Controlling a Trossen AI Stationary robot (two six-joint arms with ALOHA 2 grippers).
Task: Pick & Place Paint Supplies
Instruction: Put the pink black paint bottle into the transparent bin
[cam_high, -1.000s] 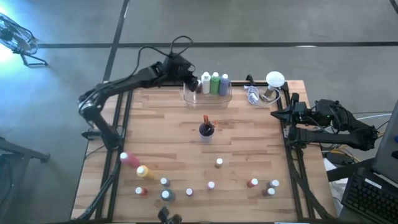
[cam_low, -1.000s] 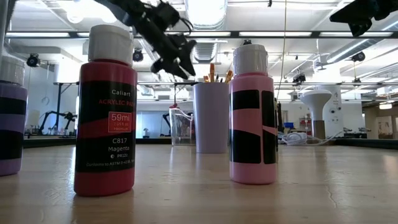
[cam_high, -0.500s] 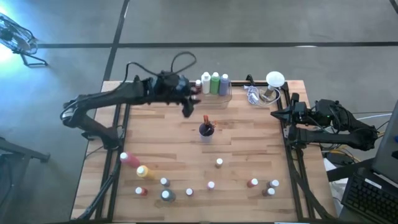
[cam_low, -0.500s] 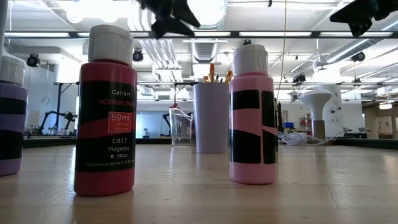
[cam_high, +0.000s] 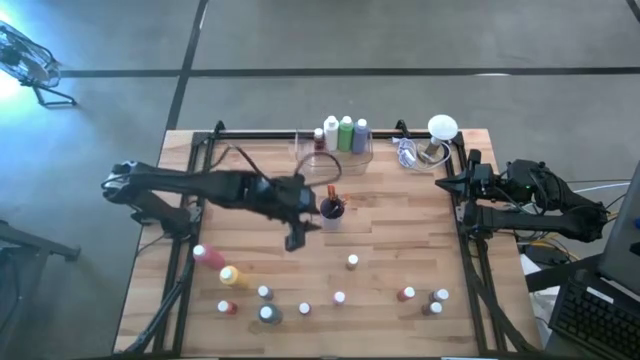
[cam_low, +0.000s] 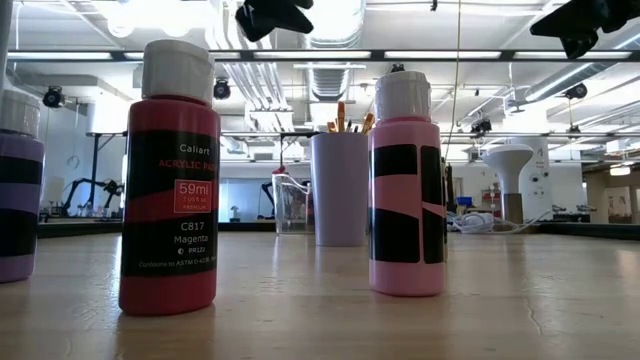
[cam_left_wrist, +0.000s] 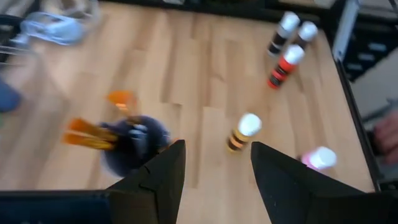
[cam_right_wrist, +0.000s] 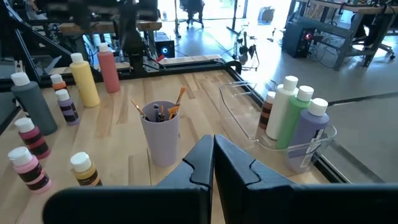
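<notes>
Dark jointed arms (cam_high: 200, 187) — black looping cables

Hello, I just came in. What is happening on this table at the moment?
A two-armed robot is sorting paint supplies. The left gripper hovers open and empty over the middle of the table, beside the cup of paintbrushes. Three taller bottles and a small one stand in the clear bin at the far edge. Many small paint bottles wait along the near edge, and a pink bottle and a yellow bottle stand near the left side. The right gripper is parked shut at the right edge.
</notes>
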